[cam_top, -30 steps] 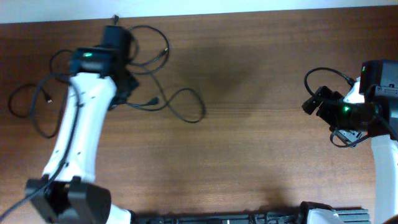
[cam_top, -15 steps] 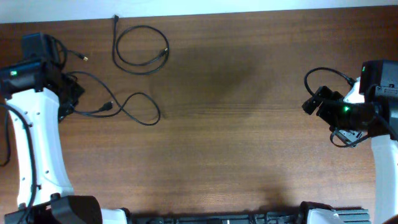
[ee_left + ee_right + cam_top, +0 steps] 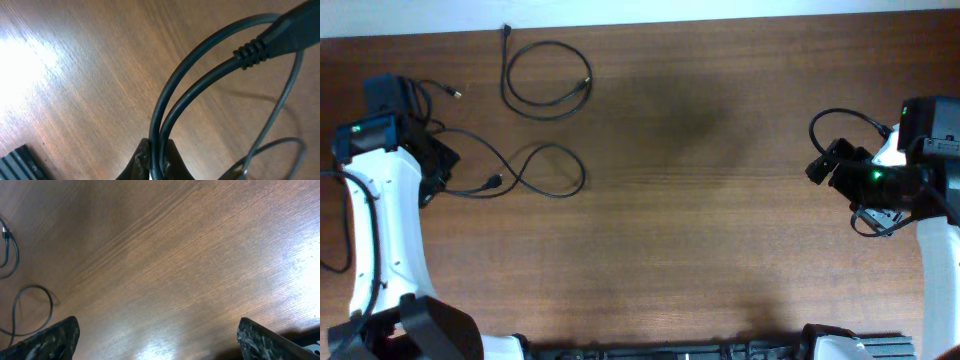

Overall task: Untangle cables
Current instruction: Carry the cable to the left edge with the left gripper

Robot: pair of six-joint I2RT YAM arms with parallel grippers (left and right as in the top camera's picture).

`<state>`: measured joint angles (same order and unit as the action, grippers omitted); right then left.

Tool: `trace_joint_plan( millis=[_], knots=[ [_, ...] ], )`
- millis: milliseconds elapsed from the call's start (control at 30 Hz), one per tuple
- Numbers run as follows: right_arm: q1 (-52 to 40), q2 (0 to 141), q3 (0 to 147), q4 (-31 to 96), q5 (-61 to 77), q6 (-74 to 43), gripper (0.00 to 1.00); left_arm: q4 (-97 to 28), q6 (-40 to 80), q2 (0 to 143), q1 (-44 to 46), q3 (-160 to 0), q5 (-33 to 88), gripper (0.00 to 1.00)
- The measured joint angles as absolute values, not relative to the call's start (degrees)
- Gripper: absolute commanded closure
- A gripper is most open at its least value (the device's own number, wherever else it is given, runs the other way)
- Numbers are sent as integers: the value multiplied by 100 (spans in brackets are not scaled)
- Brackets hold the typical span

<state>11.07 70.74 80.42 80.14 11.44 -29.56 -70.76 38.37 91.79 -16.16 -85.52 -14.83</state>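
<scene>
Black cord: two strands of the held cable (image 3: 160, 132) are pinched between the fingers of the left gripper (image 3: 432, 165), jaws closed on them right at the tips. A plug (image 3: 252, 48) with a ribbed collar sits just past the fingertips. The rest of that cable trails away from the gripper toward table centre in a loose figure-eight, held up off the table. The grip looks meant for dragging this cord clear of the second cable (image 3: 586, 84). That one lies as its own round loop further out, near the table's far edge, apart from the held one, no crossing seen. Right gripper (image 3: 157, 330) has its jaws spread wide, holds nothing and hovers over the bare wooden table (image 3: 720, 220), well apart from both cords, likely parked out of the way. Room: plenty of open wood between the two grippers. The table edge on the left gripper's outer side is not in view, so outward slack can't be judged.
</scene>
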Motion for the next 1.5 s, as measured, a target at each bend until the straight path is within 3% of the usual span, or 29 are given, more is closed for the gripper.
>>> trace_joint_plan(
  millis=[567, 767, 933, 1500],
  knots=[
    [1107, 7078, 8042, 8018, 1144, -2956, 1, -6377, 3951, 9179, -1653, -7456, -1712, 100],
    [1107, 7078, 8042, 8016, 1144, -2956, 1, -6167, 4233, 9179, -2473, -7456, -2567, 100],
    [1107, 7078, 8040, 8018, 1144, -2956, 1, -6040, 4322, 9179, -3079, -7452, -2088, 100],
    [1107, 7078, 8040, 8018, 1144, -2958, 1, -5579, 4357, 9179, -3072, -6897, -1188, 99]
  ],
)
